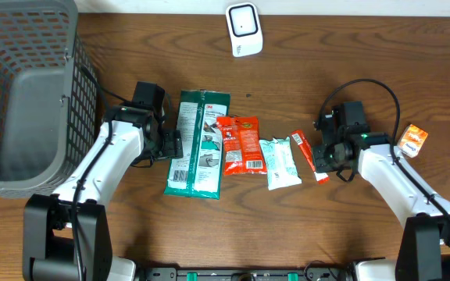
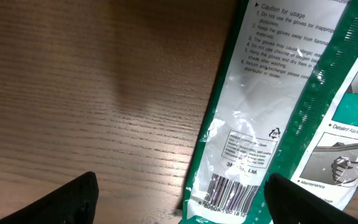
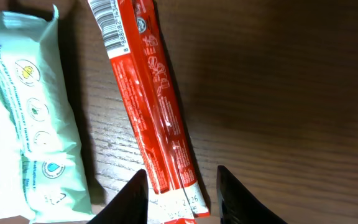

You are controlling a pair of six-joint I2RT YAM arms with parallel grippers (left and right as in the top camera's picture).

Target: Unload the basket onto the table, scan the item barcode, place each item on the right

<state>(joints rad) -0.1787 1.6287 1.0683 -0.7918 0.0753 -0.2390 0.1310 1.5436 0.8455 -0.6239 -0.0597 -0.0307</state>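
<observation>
Red stick packet point(image 3: 156, 106) lies flat, straddled by the right tool point(image 3: 181, 174).

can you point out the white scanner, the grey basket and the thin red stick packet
white barcode scanner point(image 1: 243, 30), overhead view, centre of its front face
grey plastic mesh basket point(image 1: 41, 117), overhead view, bare inner wall
thin red stick packet point(image 3: 153, 106), right wrist view, middle of its length

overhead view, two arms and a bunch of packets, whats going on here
Two robot arms work over a row of packets. The right gripper straddles one end of a thin red packet, jaws not yet shut on it. The left gripper hangs wide open over the barcode end of a green glove pack. The white scanner sits apart, untouched.
</observation>
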